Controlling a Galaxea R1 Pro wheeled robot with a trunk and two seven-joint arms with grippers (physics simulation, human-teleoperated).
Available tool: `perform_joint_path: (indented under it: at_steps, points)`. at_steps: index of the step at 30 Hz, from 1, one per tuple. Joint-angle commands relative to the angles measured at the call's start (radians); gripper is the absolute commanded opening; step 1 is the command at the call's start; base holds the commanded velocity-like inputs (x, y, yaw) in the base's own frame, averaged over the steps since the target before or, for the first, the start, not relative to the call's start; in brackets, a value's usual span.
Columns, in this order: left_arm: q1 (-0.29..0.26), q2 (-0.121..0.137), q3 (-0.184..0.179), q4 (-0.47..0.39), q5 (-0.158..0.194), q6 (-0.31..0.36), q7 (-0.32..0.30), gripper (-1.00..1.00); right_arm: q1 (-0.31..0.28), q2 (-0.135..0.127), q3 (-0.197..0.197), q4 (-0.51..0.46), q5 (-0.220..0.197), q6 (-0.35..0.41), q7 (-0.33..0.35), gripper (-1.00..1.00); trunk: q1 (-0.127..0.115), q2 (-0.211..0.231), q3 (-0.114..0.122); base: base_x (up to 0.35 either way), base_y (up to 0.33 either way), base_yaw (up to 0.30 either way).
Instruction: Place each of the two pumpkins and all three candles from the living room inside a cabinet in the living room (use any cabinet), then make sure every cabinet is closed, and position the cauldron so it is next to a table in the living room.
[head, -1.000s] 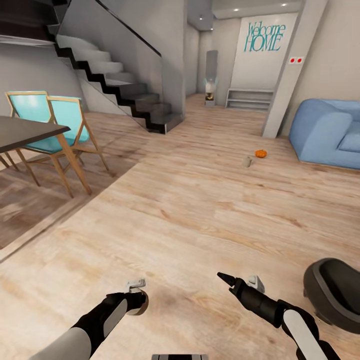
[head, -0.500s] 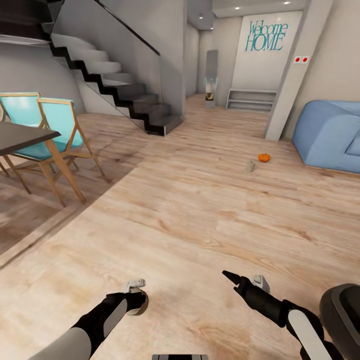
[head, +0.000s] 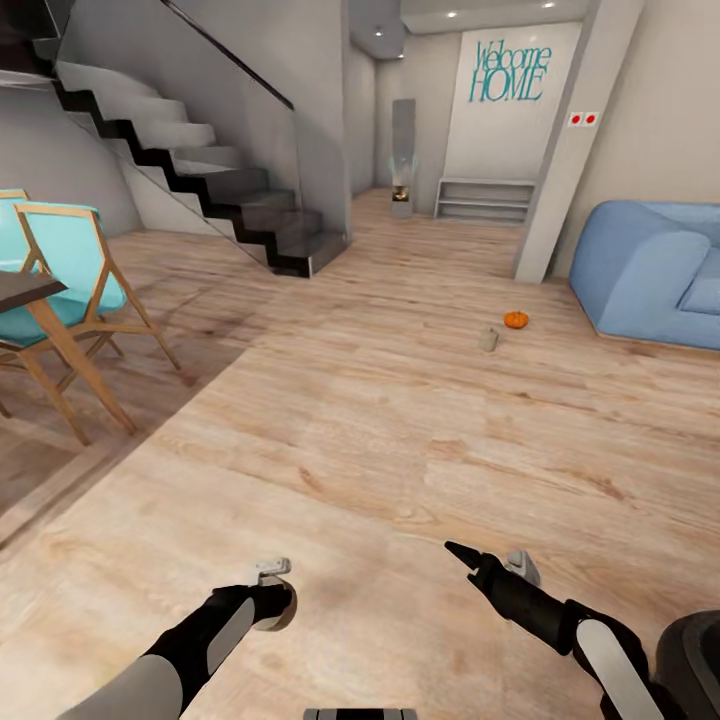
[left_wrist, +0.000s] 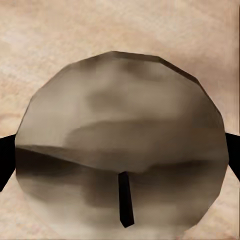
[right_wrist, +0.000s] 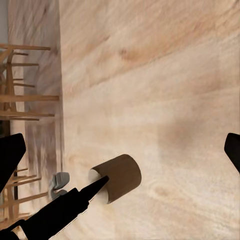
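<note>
My left pincer gripped one candle; my right pincer was spread open. At 1 o'clock on the floor: a pumpkin beside another candle.

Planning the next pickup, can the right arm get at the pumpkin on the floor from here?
Probably not. The pumpkin lies far ahead on the floor near the sofa, well beyond the open right gripper. Nothing blocks the way, so the base would likely need to drive closer first.
</note>
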Motion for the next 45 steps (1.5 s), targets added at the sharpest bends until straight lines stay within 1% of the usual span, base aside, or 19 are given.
perform_joint_path:
  at_steps: [1, 15, 19, 45]
  points:
    - [0.000, 0.001, -0.008, -0.003, 0.010, 0.003, 0.008, -1.00, 0.000, 0.000, -0.002, 0.000, 0.002, 0.005, 0.004, 1.00, 0.000, 0.000, -0.001, 0.337, 0.000, -0.016]
    - [0.000, 0.001, -0.008, -0.003, 0.010, 0.003, 0.008, -1.00, 0.000, 0.001, -0.002, 0.000, 0.003, 0.005, 0.004, 1.00, 0.000, 0.000, -0.001, 0.337, 0.000, -0.002]
    - [0.000, 0.001, -0.008, -0.003, 0.010, 0.003, 0.008, -1.00, 0.000, 0.001, -0.002, 0.000, 0.003, 0.005, 0.004, 1.00, 0.000, 0.000, -0.001, 0.337, 0.000, -0.090]
    - [0.000, 0.001, -0.008, -0.003, 0.010, 0.003, 0.008, -1.00, 0.000, 0.001, -0.003, 0.000, 0.004, 0.005, 0.004, 1.00, 0.000, 0.000, -0.001, 0.337, 0.000, -0.255]
